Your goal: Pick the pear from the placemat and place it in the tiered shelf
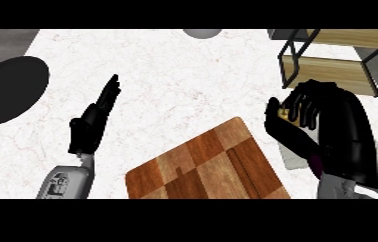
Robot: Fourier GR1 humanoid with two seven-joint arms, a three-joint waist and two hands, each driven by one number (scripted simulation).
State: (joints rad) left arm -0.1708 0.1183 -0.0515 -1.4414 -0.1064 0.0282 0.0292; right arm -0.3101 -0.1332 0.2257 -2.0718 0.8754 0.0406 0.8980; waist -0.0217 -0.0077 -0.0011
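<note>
My right hand [325, 121] hangs at the right of the counter, just below the tiered shelf [328, 66], a black wire frame with wooden boards. Its fingers and thumb are curled round a small yellowish thing, the pear [283, 114], of which only a sliver shows between them. The brown checkered wooden placemat [210, 166] lies at the lower middle, left of this hand, with nothing on it. My left hand [92, 121] rests open at the left, fingers straight and pointing up.
A dark round object [18, 88] is cut off by the left edge. A grey round object [201, 33] shows at the top edge. White marble counter [184, 86] lies between the hands and the shelf.
</note>
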